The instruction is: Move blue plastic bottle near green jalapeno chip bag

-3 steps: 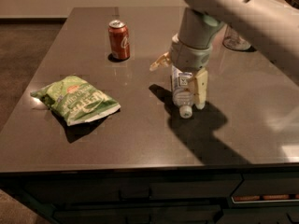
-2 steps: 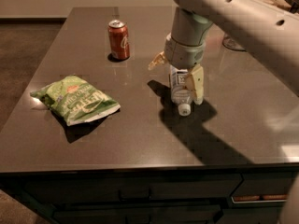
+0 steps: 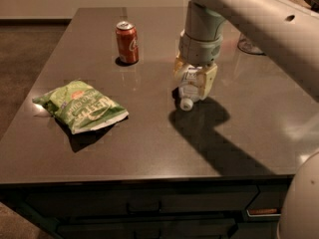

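The blue plastic bottle (image 3: 188, 96) is in the middle of the dark table, tilted with its white cap pointing down towards the front. My gripper (image 3: 195, 85) comes down from above and is closing on the bottle, with one cream finger on each side of its body. The cap is at or just above the tabletop. The green jalapeno chip bag (image 3: 81, 106) lies crumpled at the front left of the table, well to the left of the bottle and apart from it.
A red soda can (image 3: 127, 42) stands upright at the back, left of the gripper. A clear glass object (image 3: 248, 44) sits at the back right, partly behind my arm. The table's front edge (image 3: 149, 179) runs below, with drawers under it.
My gripper has moved a little to the left with the bottle between its fingers, towards the chip bag. The can and the bag have not moved.
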You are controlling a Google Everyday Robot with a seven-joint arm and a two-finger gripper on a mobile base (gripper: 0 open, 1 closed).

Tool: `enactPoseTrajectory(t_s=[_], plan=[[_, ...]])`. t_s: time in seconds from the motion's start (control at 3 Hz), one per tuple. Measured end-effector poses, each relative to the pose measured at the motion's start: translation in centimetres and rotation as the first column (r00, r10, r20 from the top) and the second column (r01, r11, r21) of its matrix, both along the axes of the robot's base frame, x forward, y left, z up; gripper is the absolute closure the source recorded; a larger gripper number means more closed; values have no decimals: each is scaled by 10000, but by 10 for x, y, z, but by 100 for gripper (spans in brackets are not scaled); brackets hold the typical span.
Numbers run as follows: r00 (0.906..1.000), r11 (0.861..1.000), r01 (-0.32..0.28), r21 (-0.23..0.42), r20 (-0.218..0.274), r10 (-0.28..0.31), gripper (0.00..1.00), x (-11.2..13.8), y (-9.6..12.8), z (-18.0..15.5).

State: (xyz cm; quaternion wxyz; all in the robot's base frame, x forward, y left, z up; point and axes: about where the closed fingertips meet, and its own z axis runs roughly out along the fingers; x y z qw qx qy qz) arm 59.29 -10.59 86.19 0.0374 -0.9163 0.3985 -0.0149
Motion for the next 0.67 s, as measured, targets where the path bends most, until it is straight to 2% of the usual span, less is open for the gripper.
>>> enactPoseTrajectory(t_s=[0.33,0.67], plan=[[9997,9999,132,-17,195,-132,65,-5,0,13],[9999,9995,81,302,88,-84,88,-30,16,24]])
